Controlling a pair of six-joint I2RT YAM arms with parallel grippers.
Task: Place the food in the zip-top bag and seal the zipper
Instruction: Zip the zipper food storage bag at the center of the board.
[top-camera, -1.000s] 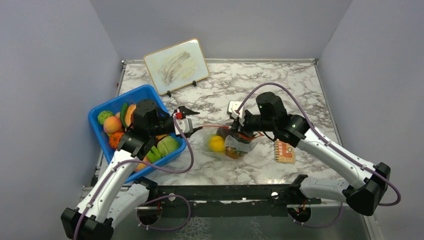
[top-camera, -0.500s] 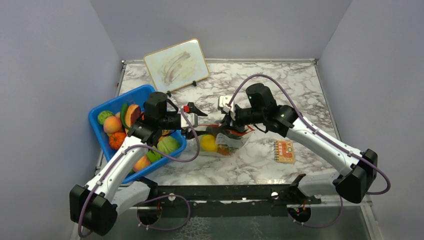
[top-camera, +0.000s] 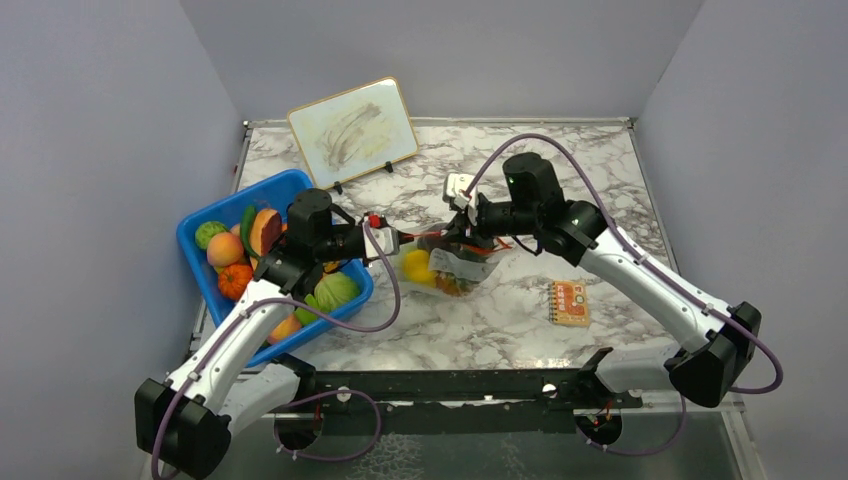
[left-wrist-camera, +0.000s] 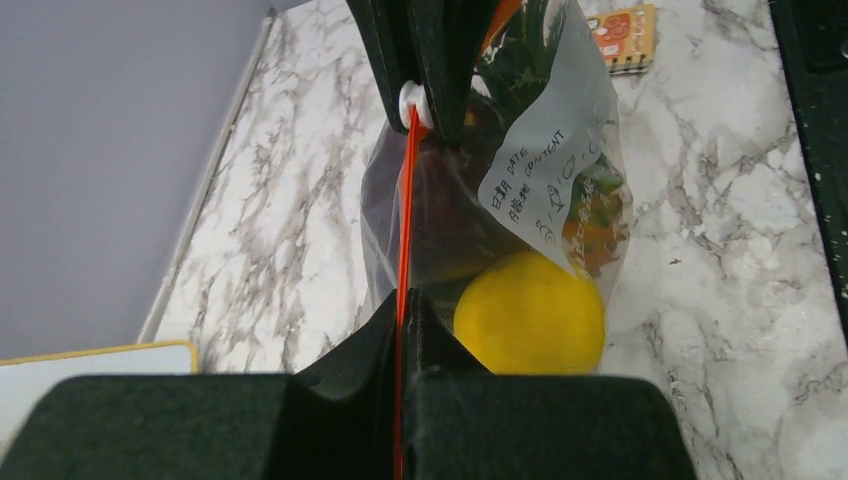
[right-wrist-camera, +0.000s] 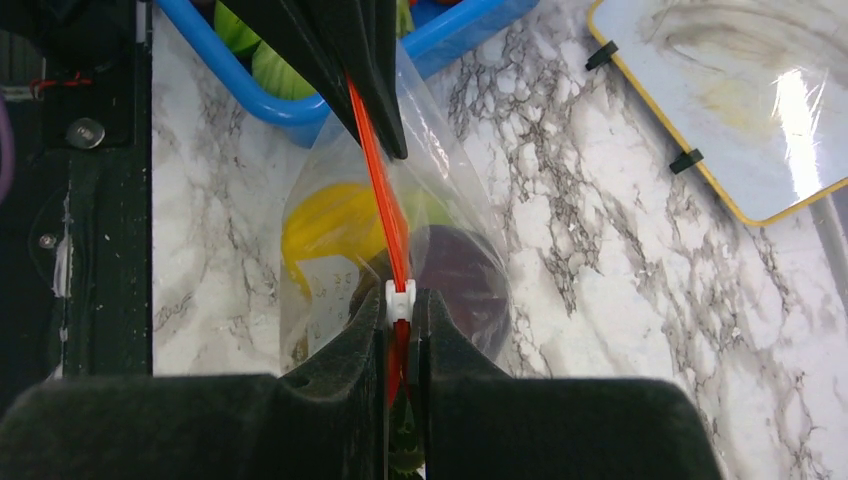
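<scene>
Top external view: two robot arms meet just right of the blue tub (top-camera: 237, 201) on a marble table (top-camera: 600, 180). The left gripper (top-camera: 395, 240) and right gripper (top-camera: 456, 230) each have their fingers pressed together on the orange-red zipper (top-camera: 428, 236), stretched taut between them. The clear zip-top bag (top-camera: 462, 268) hangs below the strip, near the tub's right wall. Inside it sit a yellow toy fruit (top-camera: 415, 266), a purple toy (right-wrist-camera: 465, 270) and something orange and green. More toy fruits (top-camera: 225, 250) fill the tub. A white slider (right-wrist-camera: 400, 298) sits at the right gripper's fingertips.

Robot lab cell, grey partition walls (top-camera: 100, 120), marble-print table (top-camera: 590, 180)
</scene>
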